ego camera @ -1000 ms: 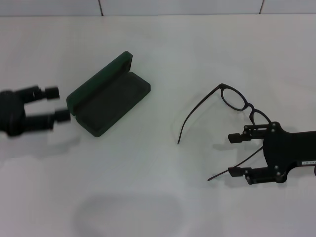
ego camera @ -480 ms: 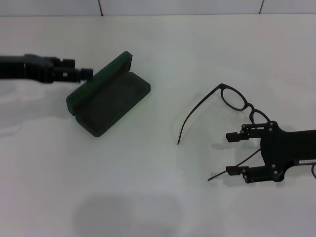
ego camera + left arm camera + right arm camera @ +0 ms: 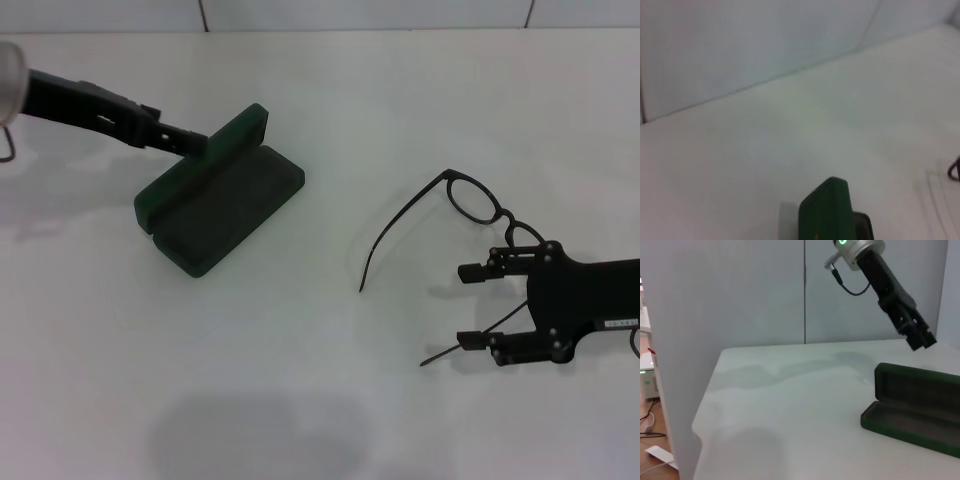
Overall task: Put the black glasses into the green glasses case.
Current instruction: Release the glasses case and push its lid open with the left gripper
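Note:
The green glasses case lies open at the left of the white table, its lid standing up at the back. My left gripper reaches in from the upper left and sits at the lid's outer face. The left wrist view shows the lid's edge. The right wrist view shows the case with the left gripper just above the lid. The black glasses lie unfolded on the table at the right. My right gripper is open beside them, and one temple arm runs between its fingers.
The white table ends at a wall at the back. A shadow falls on the table near the front. In the right wrist view the table's edge drops off, with floor items beyond.
My left arm has swung up and to the right, from beside the case's left end to the lid's back. My right gripper and the glasses have barely moved.

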